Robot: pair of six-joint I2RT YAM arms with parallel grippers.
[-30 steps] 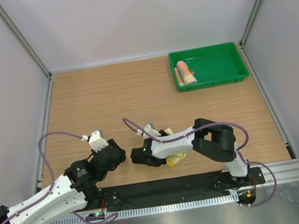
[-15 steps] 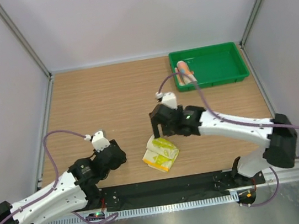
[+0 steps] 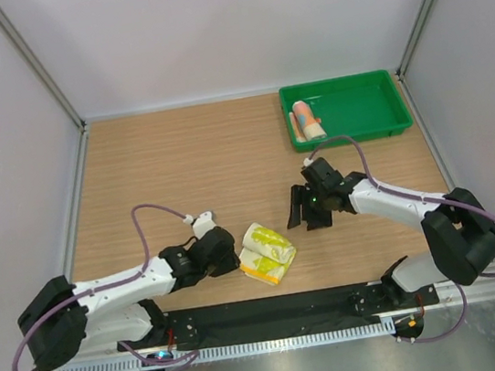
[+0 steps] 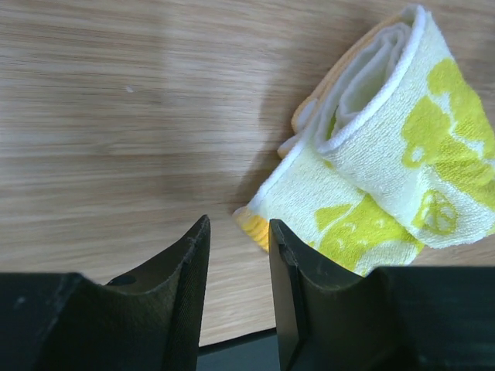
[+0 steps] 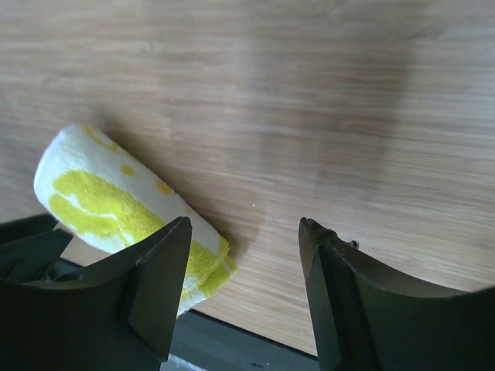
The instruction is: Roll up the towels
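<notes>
- Top view: the yellow towel (image 3: 267, 253) lies loosely rolled on the table (image 3: 155, 180) near its front edge. The left claw (image 3: 231, 254) is just beside it and the right claw (image 3: 307, 215) stands apart. The other towel (image 3: 307, 120) sits rolled in the green tray (image 3: 352, 140).
- Left wrist: the left claw is narrowly parted and pinches nothing, with the roll's corner just ahead. The cloth looks soft and light, so it is probably best gripped across the full roll.
- Right wrist: the right claw is spread wide and empty.

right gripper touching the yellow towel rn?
Apart. The top view shows the right gripper, jaws open, up and to the right of the yellow towel, with a strip of bare table between them.
</notes>
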